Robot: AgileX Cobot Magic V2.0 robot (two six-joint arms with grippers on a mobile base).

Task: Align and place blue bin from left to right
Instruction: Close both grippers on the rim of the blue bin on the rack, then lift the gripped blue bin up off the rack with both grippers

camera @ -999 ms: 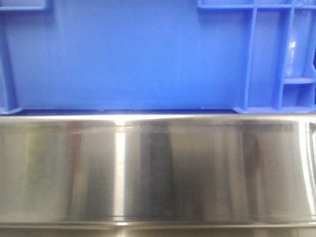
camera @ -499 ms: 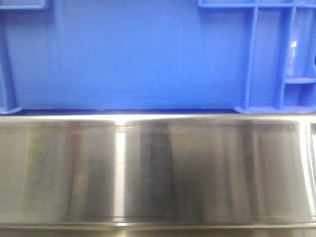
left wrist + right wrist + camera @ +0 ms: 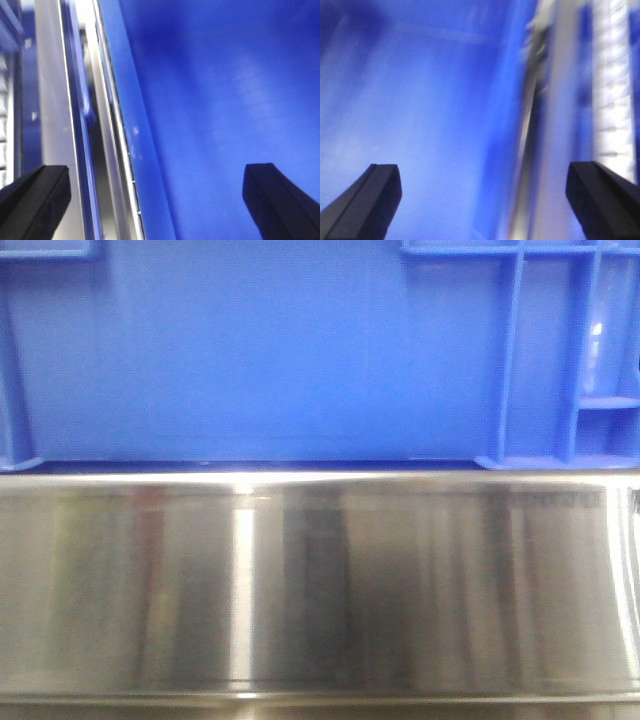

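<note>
Bright-blue rectangular plastic bin (image 3: 260, 350) sat on the brushed stainless-steel ledge (image 3: 320, 580) and filled the whole top half of the front view. Anyone spot what changed over that last second? I only got the raised ribs (image 3: 513, 350) near its right corner drifting a hair rightward and the rim strip (image 3: 460, 249) sliding up a touch.

@OP yeah, same, it was tiny. My guess is the bin was only getting nudged, or the camera shifted, so the aligning looked barely underway. Both pairs of fingers were spread wide with nothing pinched. The left gripper (image 3: 157, 170) straddled the bin's wall, one finger out over the steel and one over the blue inside. The right gripper (image 3: 482, 167) was splayed the same way.

And the rest? I couldn't see either end of the bin, its top, or anything to line it up with.

@OP nope, all cropped. The right wrist view was smeared with blur, and that pale gridded patch (image 3: 615, 100) on its far side, no idea what it was. Whether any finger touched the plastic, couldn't tell.
</note>
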